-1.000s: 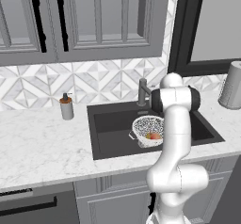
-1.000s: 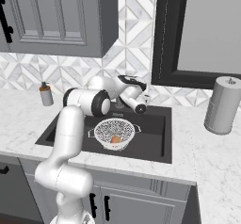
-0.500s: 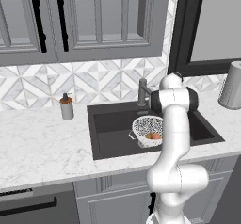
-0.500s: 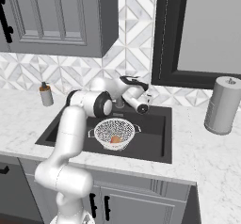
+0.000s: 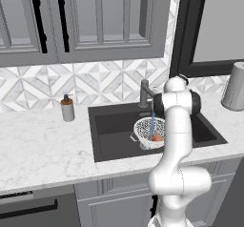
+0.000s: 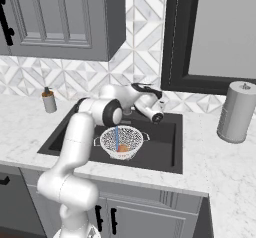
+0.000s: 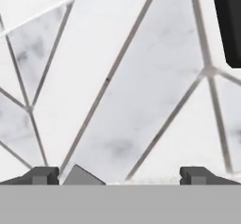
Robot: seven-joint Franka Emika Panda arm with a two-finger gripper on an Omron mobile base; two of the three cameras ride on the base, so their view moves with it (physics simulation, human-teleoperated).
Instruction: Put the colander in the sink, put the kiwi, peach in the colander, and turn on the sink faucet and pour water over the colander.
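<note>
A: Where does the job stand?

B: The colander [image 5: 150, 133] sits inside the sink [image 5: 114, 130], right of centre in the left base view, with the peach [image 5: 157, 138] showing orange in it. A thin blue stream falls from the sink faucet [image 5: 145, 93] into the mesh, so the pouring step appears to be underway. The kiwi can't be made out through the mesh.

A: And the pincer?

B: The pincer [image 6: 160, 108] hangs at mid-frame in the right base view, just behind the basin near the backsplash tiles [image 7: 117, 91]. Its tips stand wide apart with nothing between them.

A: What comes next?

B: Probably little: letting the water run over the fruit, then drawing the arm clear of the faucet without knocking its lever.
</note>
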